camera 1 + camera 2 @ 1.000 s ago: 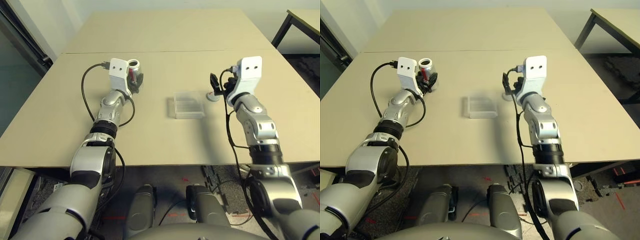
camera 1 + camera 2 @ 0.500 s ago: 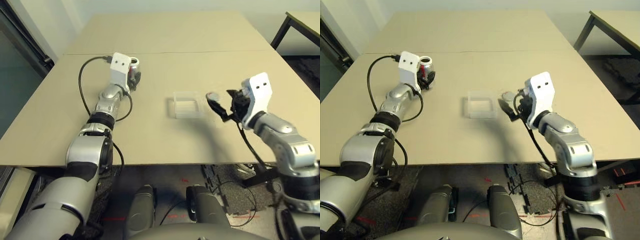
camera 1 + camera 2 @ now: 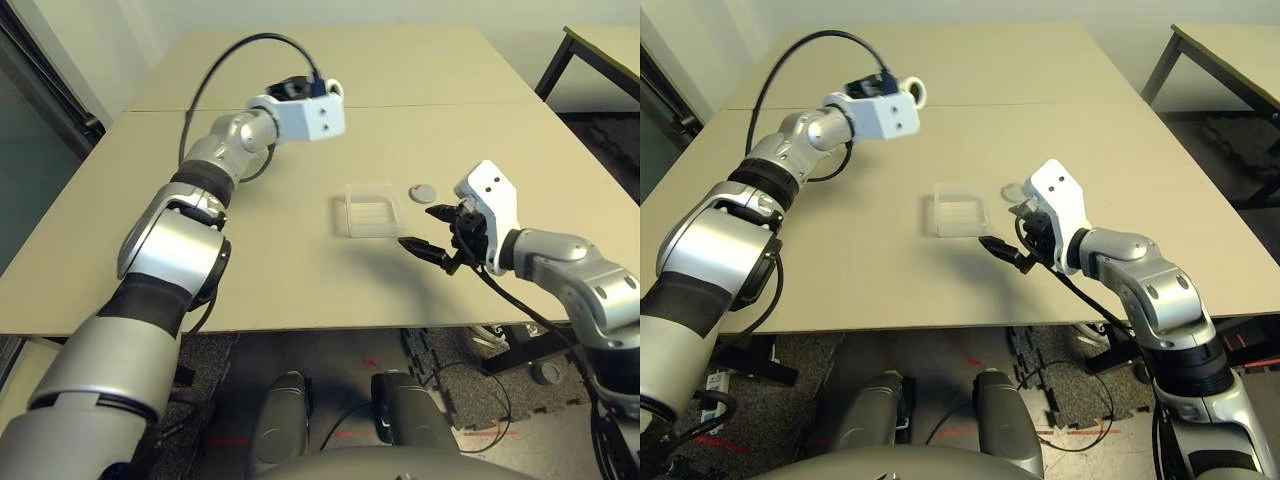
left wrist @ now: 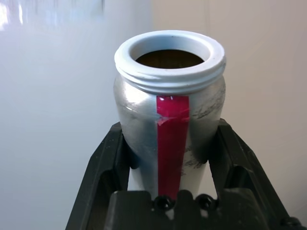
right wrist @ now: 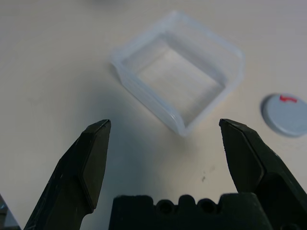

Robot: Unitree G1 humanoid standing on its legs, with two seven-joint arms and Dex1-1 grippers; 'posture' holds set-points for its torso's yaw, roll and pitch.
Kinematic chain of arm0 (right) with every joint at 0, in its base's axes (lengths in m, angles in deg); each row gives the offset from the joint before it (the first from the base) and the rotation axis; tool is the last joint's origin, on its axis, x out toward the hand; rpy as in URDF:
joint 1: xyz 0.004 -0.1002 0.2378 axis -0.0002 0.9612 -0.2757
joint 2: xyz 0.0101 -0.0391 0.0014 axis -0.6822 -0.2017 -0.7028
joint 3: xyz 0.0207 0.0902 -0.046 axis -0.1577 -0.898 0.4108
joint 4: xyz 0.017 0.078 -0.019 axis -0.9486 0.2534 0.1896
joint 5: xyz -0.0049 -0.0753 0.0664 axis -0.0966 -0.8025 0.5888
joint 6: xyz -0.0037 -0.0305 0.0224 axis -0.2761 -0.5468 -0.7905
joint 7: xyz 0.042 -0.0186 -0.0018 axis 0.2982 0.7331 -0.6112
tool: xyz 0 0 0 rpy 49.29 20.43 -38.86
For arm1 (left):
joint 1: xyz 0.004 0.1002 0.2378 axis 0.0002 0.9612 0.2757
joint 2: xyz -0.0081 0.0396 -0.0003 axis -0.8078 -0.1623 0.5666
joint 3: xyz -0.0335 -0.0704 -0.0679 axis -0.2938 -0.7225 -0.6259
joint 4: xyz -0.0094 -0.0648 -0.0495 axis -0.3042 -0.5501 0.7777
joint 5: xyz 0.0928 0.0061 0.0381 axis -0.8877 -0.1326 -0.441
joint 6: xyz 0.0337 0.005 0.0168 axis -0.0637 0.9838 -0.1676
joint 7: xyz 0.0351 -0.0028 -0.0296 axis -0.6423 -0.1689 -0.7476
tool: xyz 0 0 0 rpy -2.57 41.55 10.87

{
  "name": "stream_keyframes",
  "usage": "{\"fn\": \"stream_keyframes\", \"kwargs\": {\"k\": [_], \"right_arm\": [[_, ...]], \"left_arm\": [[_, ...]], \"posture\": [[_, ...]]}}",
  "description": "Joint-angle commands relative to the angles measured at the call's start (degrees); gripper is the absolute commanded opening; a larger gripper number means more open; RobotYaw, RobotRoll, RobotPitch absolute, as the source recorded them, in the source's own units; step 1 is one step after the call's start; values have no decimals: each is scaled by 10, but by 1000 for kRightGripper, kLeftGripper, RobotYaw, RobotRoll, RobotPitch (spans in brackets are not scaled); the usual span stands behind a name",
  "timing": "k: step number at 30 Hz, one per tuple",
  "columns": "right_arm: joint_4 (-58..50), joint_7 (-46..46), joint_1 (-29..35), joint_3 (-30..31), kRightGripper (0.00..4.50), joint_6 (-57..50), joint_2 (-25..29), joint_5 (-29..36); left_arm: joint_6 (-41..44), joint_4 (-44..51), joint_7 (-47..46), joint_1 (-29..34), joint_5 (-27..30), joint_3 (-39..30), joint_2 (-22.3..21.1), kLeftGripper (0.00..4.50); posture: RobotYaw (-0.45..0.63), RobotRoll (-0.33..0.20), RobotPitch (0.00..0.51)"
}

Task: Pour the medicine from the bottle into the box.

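Note:
My left gripper [image 4: 169, 132] is shut on the bottle [image 4: 168, 120], a silver-grey bottle with a red strip and an open white mouth. I hold it in the air above the far left of the table, left of and beyond the box [image 3: 370, 212]. The medicine is hidden; the bottle's inside looks dark. The clear, shallow box [image 5: 144, 86] lies mid-table with nothing in it. My right gripper [image 3: 420, 228] hovers open just to the right and front of the box, fingers [image 5: 93, 158] pointing toward it. The round grey cap [image 3: 421, 192] lies to the right of the box.
A second tan table [image 3: 340, 60] adjoins mine at the back along a seam. A dark-legged table [image 3: 600, 45] stands at the far right. The table's front edge [image 3: 300, 330] runs well nearer to me than my right gripper.
My left arm has lifted the bottle off the table and swung it up and toward the middle. My right gripper has come away from the cap, toward the front beside the box.

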Motion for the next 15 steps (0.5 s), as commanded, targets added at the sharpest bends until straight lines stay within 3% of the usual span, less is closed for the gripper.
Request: {"fn": "stream_keyframes", "kwargs": {"k": [1,7,15], "right_arm": [[25,-9,-16,19,4500,20,-3,-15],[33,-5,-30,28,4500,24,-23,-20],[41,-4,-40,30,4500,26,-36,-26]], "left_arm": [[-11,-13,-47,-12,-89,80,17,2464],[1,-22,-105,-10,-174,166,37,2464],[-5,-28,-116,-8,-172,163,49,2464]], "posture": [[-81,0,80],[-92,0,83],[-94,0,85]]}}
